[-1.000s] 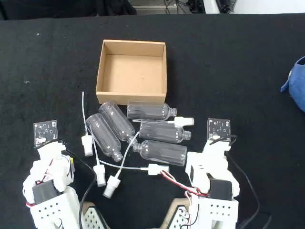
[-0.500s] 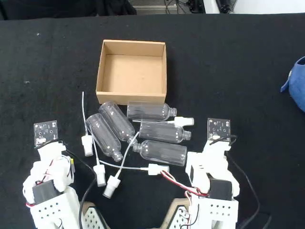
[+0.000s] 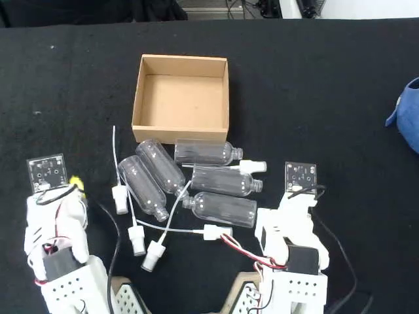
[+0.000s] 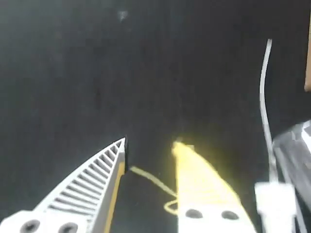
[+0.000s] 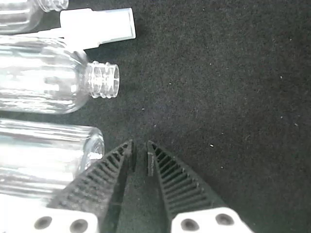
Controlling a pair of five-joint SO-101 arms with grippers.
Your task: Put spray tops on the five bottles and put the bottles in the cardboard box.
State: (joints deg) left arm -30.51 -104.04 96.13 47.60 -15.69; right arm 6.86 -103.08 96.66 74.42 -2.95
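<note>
Ok so here's the layout: the cardboard box sits open side up on the black tabletop. All five bottles are lying on their sides in a loose heap just in front of it, none with a top on. The far bottle runs along the box's front wall with its neck pointing right. The middle bottle lies just in front of it the same way round, and the near bottle is flipped so its neck points left. Left of those, the inner slanted bottle and outer slanted bottle lie side by side, touching. The tops are loose too. The far spray top is by the far bottle's neck, and the outer spray top is just left of the heap with its long tube running toward the box. Closer to the arms are the tilted spray top, the nearest spray top and the sideways spray top. The left arm is off to the left of the heap. Its pincer is just starting to open, white and yellow fingers still nearly shut over bare tabletop. The right pincer is clenched with just a sliver between the black jaws, gripping nothing, right beside the near bottle's base.
</note>
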